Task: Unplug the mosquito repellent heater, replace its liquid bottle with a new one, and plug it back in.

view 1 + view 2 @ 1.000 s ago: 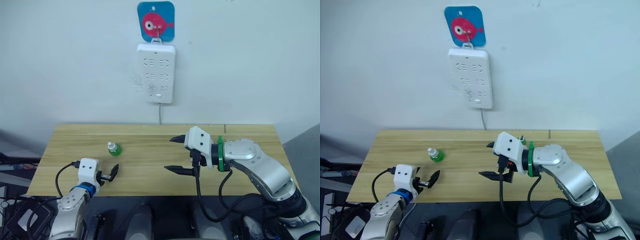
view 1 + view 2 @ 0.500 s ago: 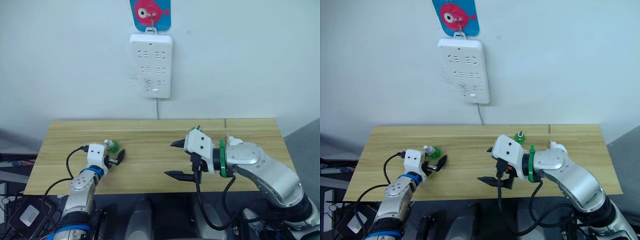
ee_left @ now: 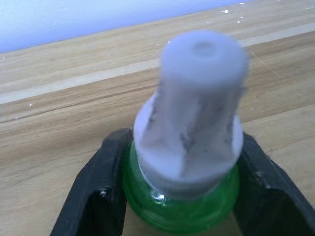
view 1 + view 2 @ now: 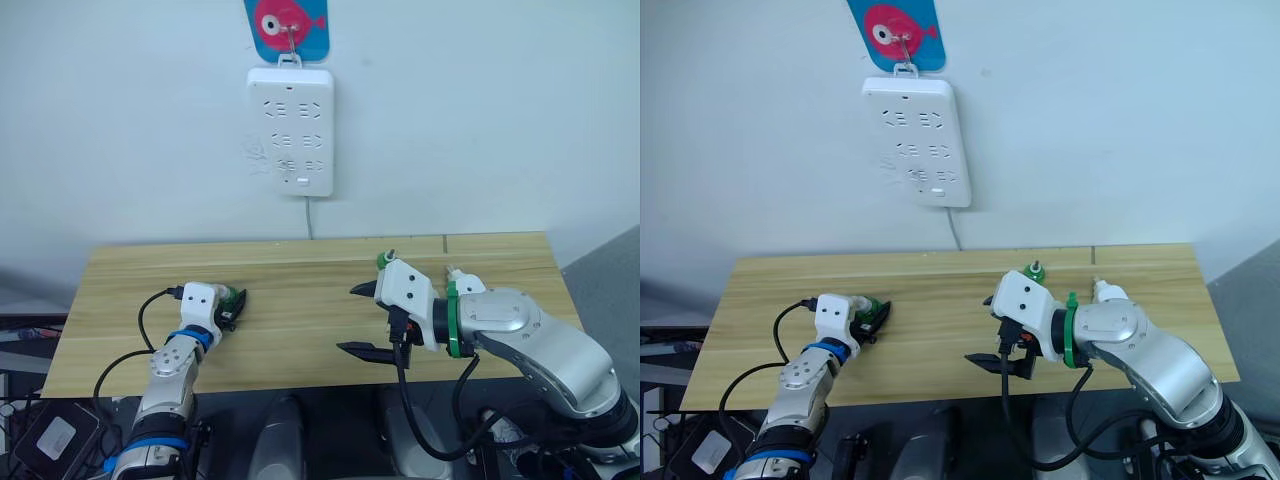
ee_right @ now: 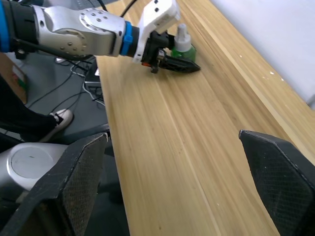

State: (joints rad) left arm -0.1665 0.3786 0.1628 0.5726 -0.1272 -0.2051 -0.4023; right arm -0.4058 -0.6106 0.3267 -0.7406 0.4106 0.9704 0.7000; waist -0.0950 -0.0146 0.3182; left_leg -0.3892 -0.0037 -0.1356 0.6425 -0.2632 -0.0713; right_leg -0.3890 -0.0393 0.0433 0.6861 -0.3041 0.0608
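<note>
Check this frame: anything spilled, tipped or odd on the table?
Nothing stands out. The white-capped green bottle stands upright between the left gripper's fingers, cap on, no liquid on the table. The capless bottle also stands upright behind the right gripper.

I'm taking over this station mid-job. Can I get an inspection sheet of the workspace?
Surface: light wooden table, no spills seen.
Job's things: white-capped translucent green bottle, upright; capless green bottle with dark wick behind right hand; small white item, possibly the heater, half hidden.
Clutter: nothing seen.
Hands: left hand closed on the capped bottle; right hand open, empty.
Cables: white cord below strip; black cable at left wrist.
Surroundings: white wall power strip, sockets empty, under blue fish hook.
</note>
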